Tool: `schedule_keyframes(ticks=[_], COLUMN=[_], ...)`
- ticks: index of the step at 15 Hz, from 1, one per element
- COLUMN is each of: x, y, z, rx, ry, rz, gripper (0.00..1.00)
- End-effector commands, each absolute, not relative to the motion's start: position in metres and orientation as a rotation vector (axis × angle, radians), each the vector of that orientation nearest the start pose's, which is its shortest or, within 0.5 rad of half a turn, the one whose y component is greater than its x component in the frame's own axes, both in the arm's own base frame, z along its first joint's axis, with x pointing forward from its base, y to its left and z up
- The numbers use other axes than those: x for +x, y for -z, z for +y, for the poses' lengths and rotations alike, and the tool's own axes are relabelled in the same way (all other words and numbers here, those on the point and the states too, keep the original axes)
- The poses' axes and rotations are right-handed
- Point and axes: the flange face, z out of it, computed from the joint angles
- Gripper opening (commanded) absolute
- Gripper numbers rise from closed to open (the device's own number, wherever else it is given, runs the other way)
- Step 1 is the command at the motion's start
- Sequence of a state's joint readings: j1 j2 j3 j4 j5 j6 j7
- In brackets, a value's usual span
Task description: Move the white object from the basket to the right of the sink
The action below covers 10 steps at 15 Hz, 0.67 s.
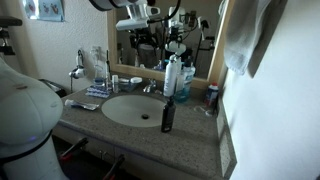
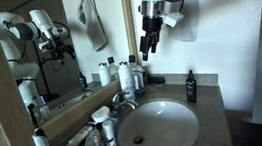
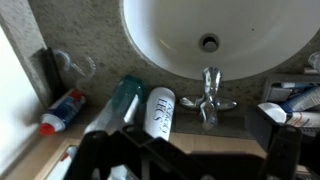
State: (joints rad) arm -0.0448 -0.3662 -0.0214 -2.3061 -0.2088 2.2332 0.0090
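Observation:
My gripper (image 2: 146,47) hangs high above the back of the counter, over the standing bottles, apart from everything. In the wrist view its dark fingers (image 3: 190,148) are spread wide with nothing between them. The basket (image 2: 87,145) sits on the counter beside the sink (image 2: 158,128) and holds several toiletries, among them a white object (image 2: 100,117). In the wrist view the basket (image 3: 287,103) is at the right edge with a white item (image 3: 273,111) in it. In an exterior view it (image 1: 94,93) sits left of the sink (image 1: 130,108).
A white bottle (image 3: 160,110), a teal bottle (image 3: 122,98) and a blue-and-red can (image 3: 60,112) stand behind the faucet (image 3: 210,95). A dark bottle (image 1: 168,115) stands at the sink's rim. The mirror (image 1: 150,30) backs the counter; a towel (image 1: 250,35) hangs nearby.

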Motion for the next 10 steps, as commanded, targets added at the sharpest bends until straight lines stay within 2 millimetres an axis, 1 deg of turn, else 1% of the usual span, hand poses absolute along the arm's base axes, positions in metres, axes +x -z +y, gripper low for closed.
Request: schedule_keyframes(ticks=[1,3,5,7,8,10], x=[0.534,0.563,0.588,0.610,0.620,0.633], y=[-0.478,-0.456,-0.441,-0.433,-0.430,-0.429], z=[-0.009,0.003,0.010,0.013,0.018,0.021], rx=[-3.242,-3.210,-3.167,-3.103,-3.052,-2.956], ry=[0.474,0.474,0.478,0.483,0.483,0.483], rz=[-0.186,-0.283,-0.421,-0.586,-0.667,-0.808], gripper=[1.00,1.00,1.00,1.00,1.00,1.00])
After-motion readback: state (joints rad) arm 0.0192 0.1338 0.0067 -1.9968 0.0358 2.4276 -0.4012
